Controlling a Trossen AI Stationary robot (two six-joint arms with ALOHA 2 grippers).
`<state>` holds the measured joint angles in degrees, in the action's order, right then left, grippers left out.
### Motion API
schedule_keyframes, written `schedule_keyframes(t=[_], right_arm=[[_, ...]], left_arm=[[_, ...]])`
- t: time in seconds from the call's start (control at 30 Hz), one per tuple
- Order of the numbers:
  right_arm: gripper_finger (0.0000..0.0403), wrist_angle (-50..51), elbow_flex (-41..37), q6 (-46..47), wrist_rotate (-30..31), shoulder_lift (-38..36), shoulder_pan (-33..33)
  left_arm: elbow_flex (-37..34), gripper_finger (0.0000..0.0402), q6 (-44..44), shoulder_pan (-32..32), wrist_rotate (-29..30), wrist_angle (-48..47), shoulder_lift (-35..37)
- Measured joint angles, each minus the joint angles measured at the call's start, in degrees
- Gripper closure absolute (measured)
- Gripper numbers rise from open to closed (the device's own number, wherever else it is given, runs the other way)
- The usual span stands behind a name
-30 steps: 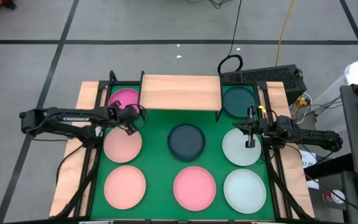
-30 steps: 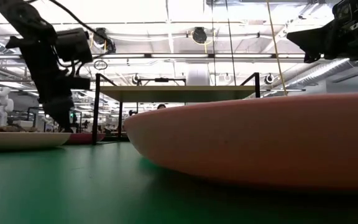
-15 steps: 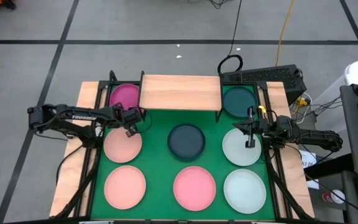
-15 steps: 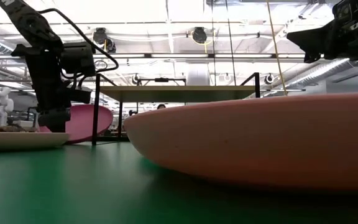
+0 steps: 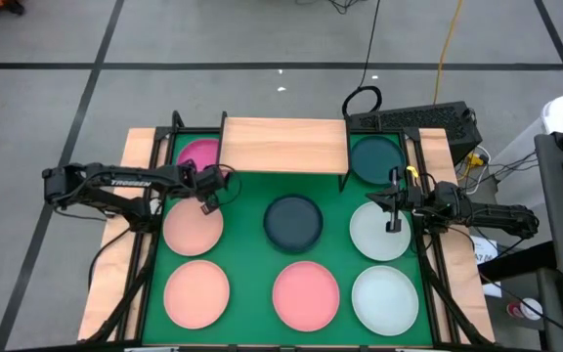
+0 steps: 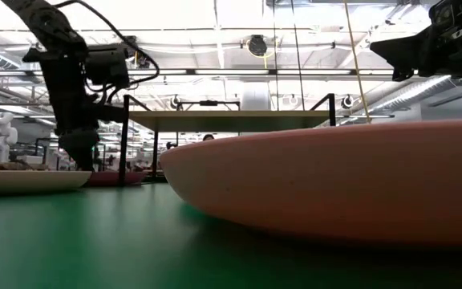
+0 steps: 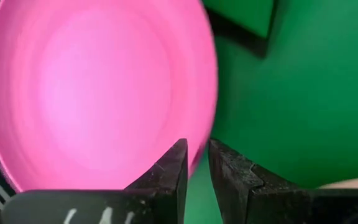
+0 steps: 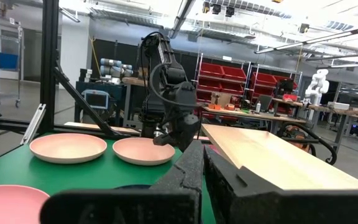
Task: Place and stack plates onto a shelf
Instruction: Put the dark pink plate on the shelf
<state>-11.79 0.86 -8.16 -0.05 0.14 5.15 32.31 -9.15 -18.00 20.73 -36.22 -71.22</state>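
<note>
Left gripper (image 5: 206,194) pinched narrow at rim of hot pink plate (image 5: 197,154), beside shelf (image 5: 283,144). Right gripper (image 5: 395,210) nearly closed, empty, above mint plate (image 5: 376,235).

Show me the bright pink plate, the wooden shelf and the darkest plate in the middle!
hot pink plate (image 5: 195,152), high view, its bare far part.
shelf (image 5: 283,145), high view, middle of the wood board.
dark plate (image 5: 293,221), high view, its centre.
</note>
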Motion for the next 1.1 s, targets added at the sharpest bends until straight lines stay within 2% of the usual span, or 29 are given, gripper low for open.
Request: schedule_keyframes(t=[0.2,0.4,0.77,0.93,1.1], right_arm=[[0.0403,0.0,0.0,0.0,0.0,0.0,0.0],[0.0403,0.0,0.0,0.0,0.0,0.0,0.0],[0.0403,0.0,0.0,0.0,0.0,0.0,0.0],[0.0403,0.0,0.0,0.0,0.0,0.0,0.0],[0.0403,0.0,0.0,0.0,0.0,0.0,0.0]], left_arm=[[2.1,0.0329,1.3,0.9,-0.1,-0.6,0.0],[0.2,0.0329,1.3,0.9,-1.9,0.0,0.0],[-3.8,0.0329,4.2,-0.6,-1.0,6.7,0.0],[-4.0,0.0329,3.5,-0.9,-1.1,6.2,0.0],[-4.0,0.0329,3.1,-0.1,-5.5,6.2,0.0]])
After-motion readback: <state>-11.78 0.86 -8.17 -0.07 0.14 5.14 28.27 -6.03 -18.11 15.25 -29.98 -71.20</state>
